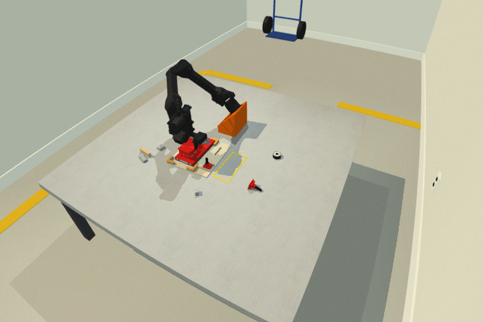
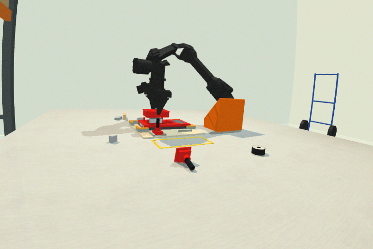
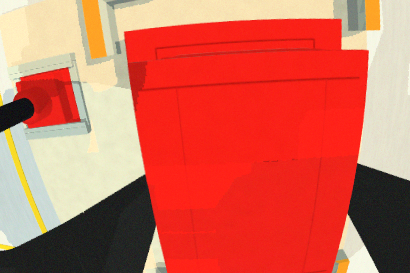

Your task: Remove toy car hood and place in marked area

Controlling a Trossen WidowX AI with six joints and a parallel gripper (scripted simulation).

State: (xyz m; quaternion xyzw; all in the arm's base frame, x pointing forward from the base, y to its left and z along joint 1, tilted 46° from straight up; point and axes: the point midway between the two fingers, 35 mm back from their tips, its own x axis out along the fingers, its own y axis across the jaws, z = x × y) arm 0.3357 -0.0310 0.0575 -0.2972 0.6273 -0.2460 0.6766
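Note:
The red hood (image 1: pixel 187 149) (image 2: pixel 150 113) (image 3: pixel 250 130) is held level, a little above the red toy car (image 1: pixel 199 153) (image 2: pixel 178 123) (image 3: pixel 200 34). A gap between them shows in the exterior view, with a light grey block (image 2: pixel 154 120) on the car below the hood. My gripper (image 1: pixel 189 144) (image 2: pixel 156 111) (image 3: pixel 249 179) is shut on the hood, one black finger along each side. The far finger is mostly hidden in the top and exterior views. The marked area is a yellow outline (image 1: pixel 237 169) (image 2: pixel 186 145) (image 3: pixel 24 180) on the table, beside the car's board.
A red piece with a black peg (image 1: pixel 207 163) (image 2: pixel 157 131) stands on the board. Another such piece (image 1: pixel 251 185) (image 2: pixel 182 154) lies beyond the outline. An orange wedge-shaped block (image 1: pixel 235 123) (image 2: pixel 229 115) stands by the arm. A black-and-white disc (image 1: pixel 276 155) (image 2: pixel 258 150) lies apart.

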